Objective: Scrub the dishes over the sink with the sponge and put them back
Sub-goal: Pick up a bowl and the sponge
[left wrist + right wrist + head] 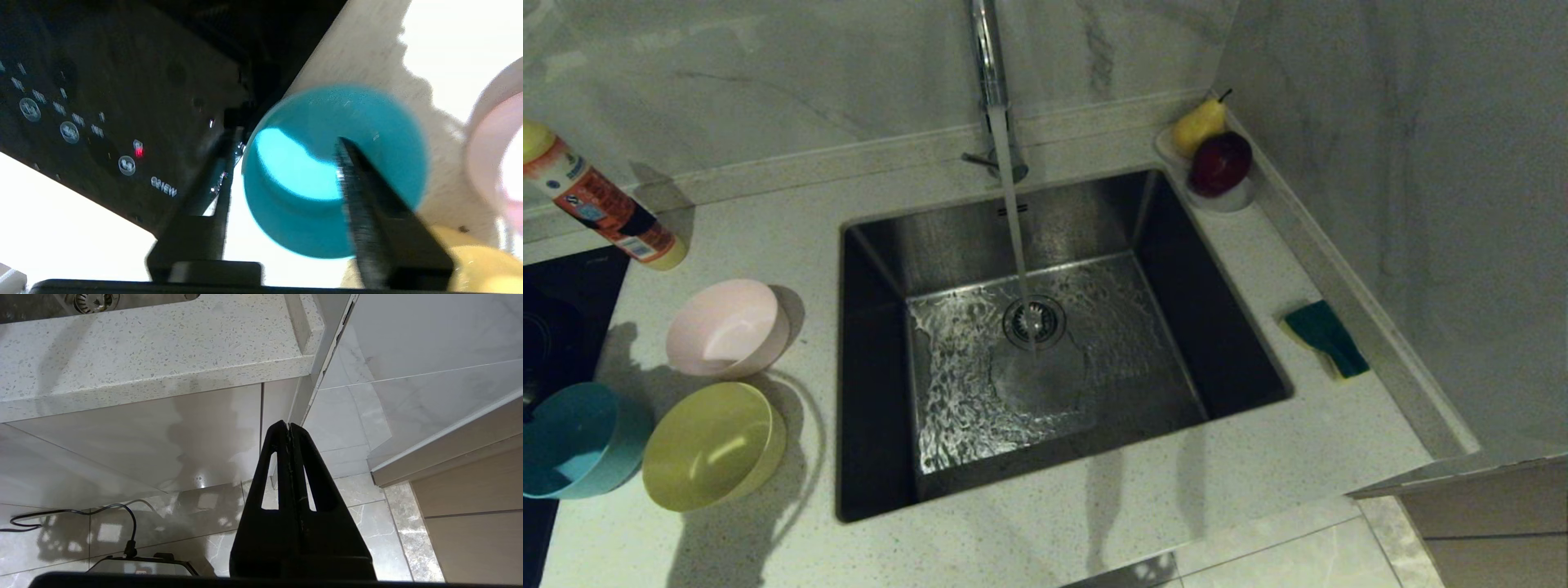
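Left gripper (286,151) fingers parted, straddling the blue bowl's (310,212) rim, we are keeping right gripper (289,426) closed, empty.

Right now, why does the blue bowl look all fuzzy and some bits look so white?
In the left wrist view the blue bowl and the fingers are smeared by blur, and the countertop glares white. In the head view the light is dimmer; the bowls cast soft shadows and the running water glints in the sink.
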`<state>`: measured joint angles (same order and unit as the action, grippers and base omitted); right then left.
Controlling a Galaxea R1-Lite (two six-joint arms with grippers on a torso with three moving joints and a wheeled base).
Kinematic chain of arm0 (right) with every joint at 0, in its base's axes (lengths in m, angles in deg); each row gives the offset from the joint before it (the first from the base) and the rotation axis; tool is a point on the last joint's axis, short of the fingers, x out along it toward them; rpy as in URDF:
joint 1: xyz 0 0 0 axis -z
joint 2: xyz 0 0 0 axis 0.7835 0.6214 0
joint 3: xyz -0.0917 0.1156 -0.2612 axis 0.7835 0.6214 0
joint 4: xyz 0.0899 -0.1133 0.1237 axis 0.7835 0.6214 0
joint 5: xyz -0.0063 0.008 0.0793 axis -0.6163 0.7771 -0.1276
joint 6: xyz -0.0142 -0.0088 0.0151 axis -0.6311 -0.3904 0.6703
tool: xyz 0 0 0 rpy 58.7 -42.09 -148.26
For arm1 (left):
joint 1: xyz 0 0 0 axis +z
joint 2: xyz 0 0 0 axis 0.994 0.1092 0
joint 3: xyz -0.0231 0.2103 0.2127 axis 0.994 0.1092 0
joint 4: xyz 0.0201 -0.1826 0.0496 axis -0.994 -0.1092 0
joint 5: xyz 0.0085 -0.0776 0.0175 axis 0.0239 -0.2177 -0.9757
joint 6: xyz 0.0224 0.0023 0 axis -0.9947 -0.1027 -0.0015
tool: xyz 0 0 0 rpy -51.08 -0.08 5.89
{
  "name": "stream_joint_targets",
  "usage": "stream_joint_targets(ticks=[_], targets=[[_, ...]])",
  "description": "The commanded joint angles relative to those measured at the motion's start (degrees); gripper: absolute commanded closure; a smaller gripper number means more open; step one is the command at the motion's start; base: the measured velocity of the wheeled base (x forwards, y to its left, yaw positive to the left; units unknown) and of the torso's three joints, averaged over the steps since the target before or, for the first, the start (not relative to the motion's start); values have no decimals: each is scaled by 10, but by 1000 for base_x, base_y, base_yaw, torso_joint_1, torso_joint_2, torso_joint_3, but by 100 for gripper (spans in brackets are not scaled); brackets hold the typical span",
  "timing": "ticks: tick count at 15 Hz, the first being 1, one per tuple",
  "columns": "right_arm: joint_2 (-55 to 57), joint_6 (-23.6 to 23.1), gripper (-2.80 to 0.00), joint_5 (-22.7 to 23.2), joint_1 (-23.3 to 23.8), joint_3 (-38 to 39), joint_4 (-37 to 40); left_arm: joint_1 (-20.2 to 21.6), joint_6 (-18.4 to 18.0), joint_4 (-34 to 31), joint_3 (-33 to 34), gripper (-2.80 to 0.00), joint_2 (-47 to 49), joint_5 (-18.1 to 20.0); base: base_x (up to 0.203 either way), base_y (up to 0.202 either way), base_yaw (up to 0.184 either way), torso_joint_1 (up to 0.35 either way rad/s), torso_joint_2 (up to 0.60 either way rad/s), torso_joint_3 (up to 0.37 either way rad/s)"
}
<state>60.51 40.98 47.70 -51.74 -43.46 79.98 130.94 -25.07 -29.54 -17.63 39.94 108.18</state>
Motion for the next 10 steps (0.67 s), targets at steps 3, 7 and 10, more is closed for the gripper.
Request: stream_joint_targets(ticks=[3,7,10], targets=[[0,0,0,0,0,0,0,2,1,0,22,-280,15,0,0,0,0,0,0,0],[0,0,0,0,0,0,0,2,-1,7,41,-280,43,1,0,0,0,0,0,0],[0,0,0,0,0,0,0,9,-2,8,47,-280,62,2,0,0,0,0,0,0]])
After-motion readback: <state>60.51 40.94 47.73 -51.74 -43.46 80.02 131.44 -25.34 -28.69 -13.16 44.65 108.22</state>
